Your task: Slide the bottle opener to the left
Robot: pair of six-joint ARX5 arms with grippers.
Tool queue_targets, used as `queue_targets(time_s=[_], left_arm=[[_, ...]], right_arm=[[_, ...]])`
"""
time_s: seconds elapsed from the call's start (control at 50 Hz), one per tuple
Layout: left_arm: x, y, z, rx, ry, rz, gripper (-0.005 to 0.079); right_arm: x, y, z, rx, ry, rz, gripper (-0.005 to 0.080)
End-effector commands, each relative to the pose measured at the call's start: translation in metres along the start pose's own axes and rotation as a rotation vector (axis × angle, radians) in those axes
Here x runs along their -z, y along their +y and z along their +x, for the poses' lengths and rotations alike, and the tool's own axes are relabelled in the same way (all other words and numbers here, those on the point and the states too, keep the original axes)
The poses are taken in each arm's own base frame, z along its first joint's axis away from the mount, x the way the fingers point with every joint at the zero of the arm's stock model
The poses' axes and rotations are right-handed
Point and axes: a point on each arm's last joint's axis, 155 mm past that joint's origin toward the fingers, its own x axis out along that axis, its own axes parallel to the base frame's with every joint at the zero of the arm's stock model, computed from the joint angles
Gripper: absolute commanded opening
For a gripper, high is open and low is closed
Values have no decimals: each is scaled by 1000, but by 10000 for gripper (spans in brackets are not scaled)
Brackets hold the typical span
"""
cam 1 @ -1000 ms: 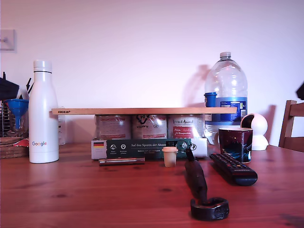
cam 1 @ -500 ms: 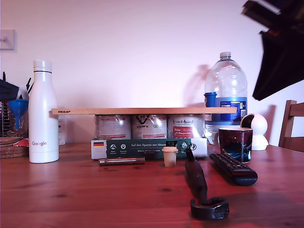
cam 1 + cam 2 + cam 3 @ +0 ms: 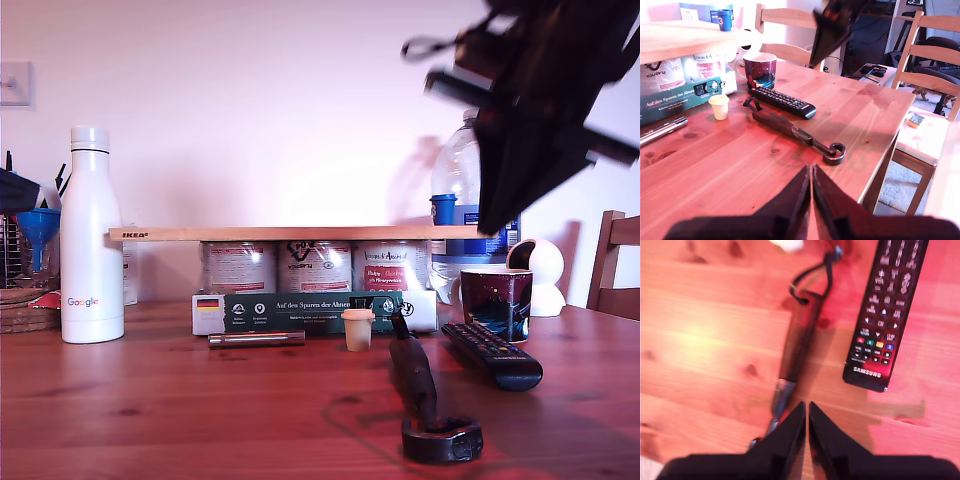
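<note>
The dark brown-black bottle opener, with its thick rounded handle and black ring head, lies flat on the red-brown wooden table. It is just beside the flat black buttoned remote control, not touching it.

My second gripper hangs over the opener's metal neck, alongside the remote, tips pinched narrow with nothing between them. My first gripper is just as pinched and empty, past the ring head and farther from the remote. The arm above the remote is smeared, so its height is only probably well clear.

A push off-centre could spin the round handle rather than slide it, or the tips could ride over it. A slide away from the remote could knock the small cream cup.

The dark patterned mug stands behind the remote, its contents hidden. I cannot tell the fill of the big clear plastic bottle behind it.
</note>
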Motion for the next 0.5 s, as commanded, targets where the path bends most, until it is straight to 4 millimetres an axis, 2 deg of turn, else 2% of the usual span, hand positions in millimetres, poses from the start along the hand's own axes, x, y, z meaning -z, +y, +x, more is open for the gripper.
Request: queue_targets(time_s=[0.0,0.24,0.48], left_arm=[[12,1,2,1,26,-4,-24],[12,1,2,1,26,-5,-24],[12,1,2,2,26,-5,-24]], right_arm=[[5,-1,10,16,31,-8,-13],[15,-5,32,59,97,-46,-13],[13,-7,46,61,104,-48,-13]])
